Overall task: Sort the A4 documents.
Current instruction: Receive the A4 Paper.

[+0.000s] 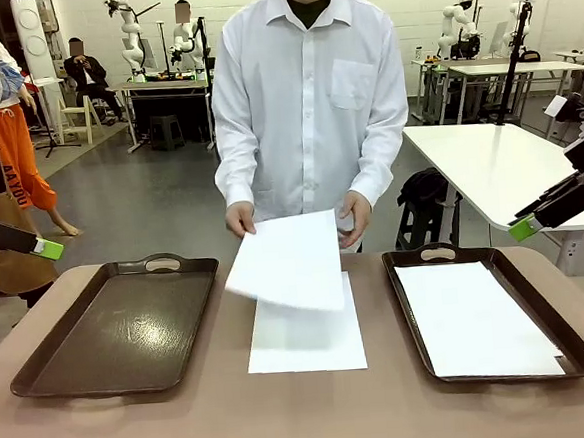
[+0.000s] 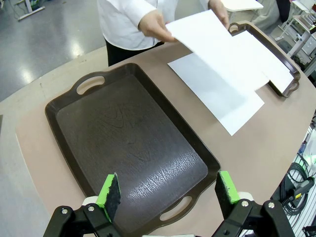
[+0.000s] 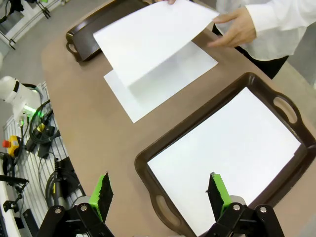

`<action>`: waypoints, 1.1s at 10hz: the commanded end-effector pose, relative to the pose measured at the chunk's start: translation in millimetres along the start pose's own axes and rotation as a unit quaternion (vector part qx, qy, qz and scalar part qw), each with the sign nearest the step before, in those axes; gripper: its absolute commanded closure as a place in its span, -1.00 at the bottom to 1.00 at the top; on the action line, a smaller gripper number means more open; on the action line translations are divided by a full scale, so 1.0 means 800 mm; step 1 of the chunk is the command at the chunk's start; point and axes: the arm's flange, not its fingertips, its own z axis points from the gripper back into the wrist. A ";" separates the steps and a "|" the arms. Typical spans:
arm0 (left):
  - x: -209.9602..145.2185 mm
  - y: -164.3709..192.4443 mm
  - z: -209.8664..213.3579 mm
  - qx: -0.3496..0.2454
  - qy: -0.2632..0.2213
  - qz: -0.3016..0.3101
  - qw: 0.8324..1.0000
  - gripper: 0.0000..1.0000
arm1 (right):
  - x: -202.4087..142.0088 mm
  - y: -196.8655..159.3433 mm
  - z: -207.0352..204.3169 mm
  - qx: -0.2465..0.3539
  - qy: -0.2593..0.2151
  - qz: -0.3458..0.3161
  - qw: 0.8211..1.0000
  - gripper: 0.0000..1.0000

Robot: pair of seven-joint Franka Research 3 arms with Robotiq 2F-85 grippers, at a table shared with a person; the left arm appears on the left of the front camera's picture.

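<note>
White A4 sheet (image 1: 290, 259) raised by the person's hand (image 1: 240, 220), seemingly for sorting; left pincer (image 2: 168, 190) and right pincer (image 3: 160, 190) hang open, empty

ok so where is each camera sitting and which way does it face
Front: fixed between the arms on the robot's side, facing across the table at the person; left gripper and right gripper show at the edges.
Left wrist: on the left arm, looking down past its open fingers at the left tray.
Right wrist: on the right arm, looking down past its open fingers at the right tray holding a filed sheet.
Shared: both wrist views catch the person's held sheet above the table sheet.
</note>
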 end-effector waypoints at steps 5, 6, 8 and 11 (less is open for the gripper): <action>-0.002 0.003 -0.002 -0.009 -0.006 -0.006 1.000 -1.00 | 0.000 0.001 0.001 0.002 -0.003 0.002 1.000 -1.00; -0.002 0.003 -0.002 -0.009 -0.006 -0.006 1.000 -1.00 | 0.000 0.001 0.001 0.002 -0.003 0.002 1.000 -1.00; -0.002 0.003 -0.002 -0.009 -0.006 -0.006 1.000 -1.00 | 0.000 0.001 0.001 0.002 -0.003 0.002 1.000 -1.00; -0.002 0.003 -0.002 -0.009 -0.006 -0.006 1.000 -1.00 | 0.000 0.001 0.001 0.002 -0.003 0.002 1.000 -1.00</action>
